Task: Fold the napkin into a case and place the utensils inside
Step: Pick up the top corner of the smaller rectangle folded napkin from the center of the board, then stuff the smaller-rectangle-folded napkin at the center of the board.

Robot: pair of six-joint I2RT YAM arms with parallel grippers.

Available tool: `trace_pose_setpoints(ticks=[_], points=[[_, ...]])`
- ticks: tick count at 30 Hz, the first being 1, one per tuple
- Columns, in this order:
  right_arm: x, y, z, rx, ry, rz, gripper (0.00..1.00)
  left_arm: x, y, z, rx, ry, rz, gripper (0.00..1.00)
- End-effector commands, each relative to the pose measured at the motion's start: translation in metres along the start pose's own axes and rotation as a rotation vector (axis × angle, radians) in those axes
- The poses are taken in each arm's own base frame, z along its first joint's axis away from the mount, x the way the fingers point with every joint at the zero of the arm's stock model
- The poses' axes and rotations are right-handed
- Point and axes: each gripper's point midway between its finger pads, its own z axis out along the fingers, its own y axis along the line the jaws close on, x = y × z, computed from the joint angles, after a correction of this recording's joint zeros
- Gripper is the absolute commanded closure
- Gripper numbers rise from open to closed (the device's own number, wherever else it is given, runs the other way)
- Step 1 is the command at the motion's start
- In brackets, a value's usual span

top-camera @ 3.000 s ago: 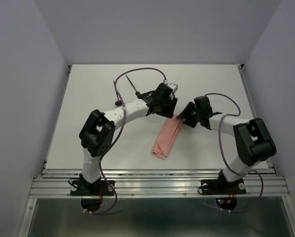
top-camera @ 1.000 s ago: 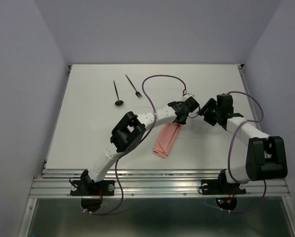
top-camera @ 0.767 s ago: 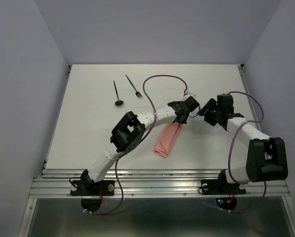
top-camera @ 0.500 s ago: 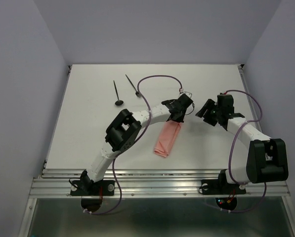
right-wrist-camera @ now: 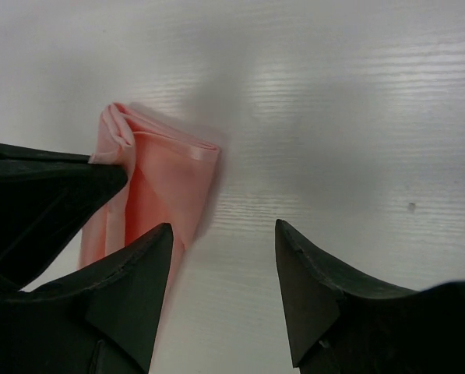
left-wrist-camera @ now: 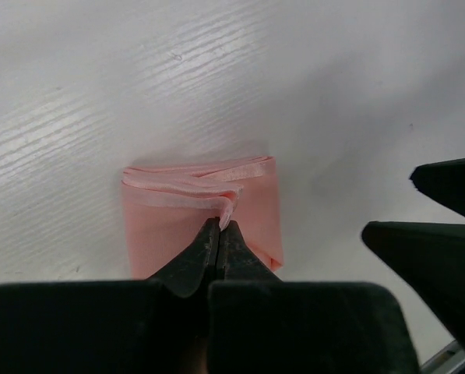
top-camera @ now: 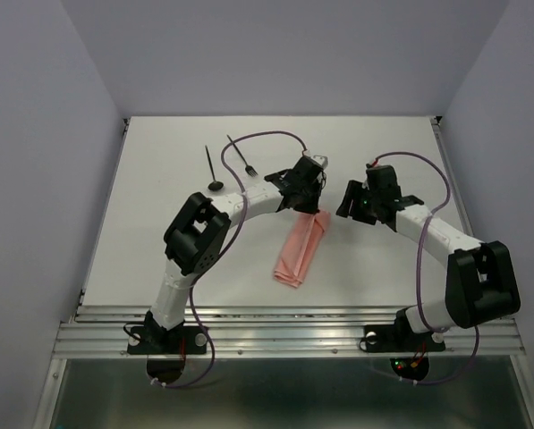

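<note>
Pinching with the left fingers (left-wrist-camera: 219, 236), tips pressed fully together on a thin raised fold at the far short end of the napkin (top-camera: 295, 257); that fold curled slightly above the layers beneath. Lying otherwise flat on the white table (top-camera: 132, 232) as a narrow folded strip, slanted, near end toward the arm bases, between the two arms. Hovering with the right fingers (top-camera: 345, 206) close beside the same far end, on its right; spread partway apart, gripping nothing, bare table between the tips; cannot tell whether touching the cloth's edge. Resting at the far left of the table, well apart from the napkin: the fork (top-camera: 241, 155) and the spoon (top-camera: 211, 167), side by side without touching; spoon on the left, bowl at its near end.
</note>
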Motion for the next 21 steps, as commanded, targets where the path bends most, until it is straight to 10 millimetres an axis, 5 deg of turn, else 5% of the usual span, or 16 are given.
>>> trace_pose_setpoints(ticks=[1, 11, 21], points=[[-0.008, 0.022, 0.004, 0.009, -0.024, -0.120, 0.40, -0.024, -0.022, -0.029, 0.119, -0.066, -0.023, 1.00], [0.014, 0.054, 0.023, 0.020, 0.015, -0.336, 0.51, -0.031, -0.021, -0.040, 0.177, -0.084, -0.065, 1.00], [0.031, 0.052, 0.037, 0.068, 0.033, -0.412, 0.59, -0.029, -0.023, -0.036, 0.191, -0.071, -0.080, 1.00]])
